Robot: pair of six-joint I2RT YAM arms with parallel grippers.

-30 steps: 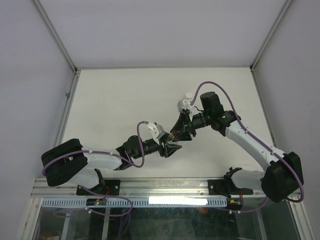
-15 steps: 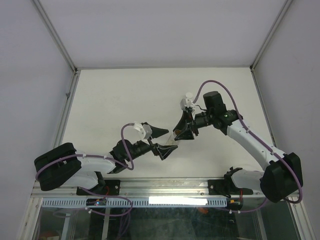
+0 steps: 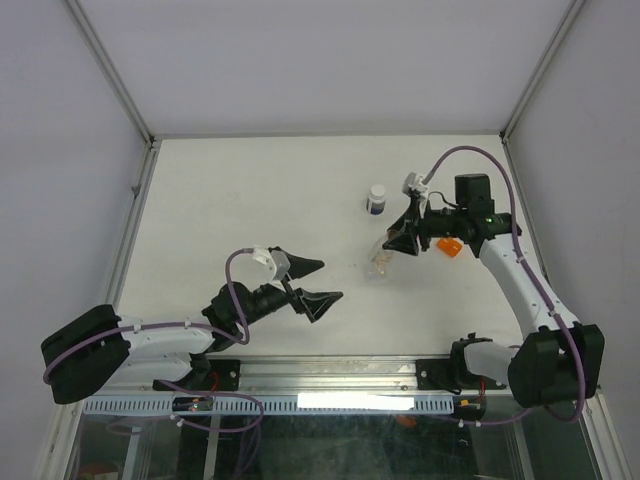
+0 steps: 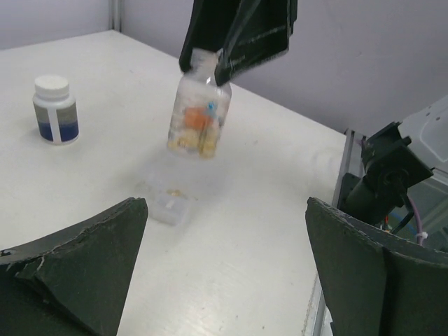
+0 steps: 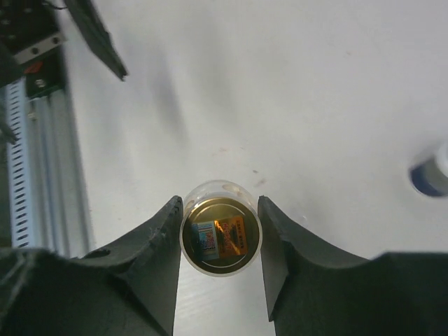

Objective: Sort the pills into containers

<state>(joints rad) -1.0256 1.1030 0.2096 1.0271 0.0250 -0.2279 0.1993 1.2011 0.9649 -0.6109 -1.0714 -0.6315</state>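
Note:
My right gripper (image 5: 220, 238) is shut on the small clear vial (image 5: 220, 234), whose round end faces the wrist camera. In the left wrist view the vial (image 4: 199, 122) hangs tilted above the table, gripped at its top, with orange and tan pills (image 4: 198, 131) inside. Under it on the table lies the flat transparent box (image 4: 166, 203) with a few tan bits in it. From above, the right gripper (image 3: 403, 240) holds the vial (image 3: 383, 255) at centre right. My left gripper (image 3: 308, 285) is open and empty, well to the left of the vial.
A white pill bottle (image 3: 376, 199) with a blue label stands behind the vial, also seen as the bottle (image 4: 54, 110) at the left. A small orange object (image 3: 448, 247) lies under the right arm. The metal rail (image 3: 320, 375) runs along the near edge.
The left gripper has opened wide, let go of the vial and drawn back to the left. The right arm has carried the vial to the right, uncovering the white bottle.

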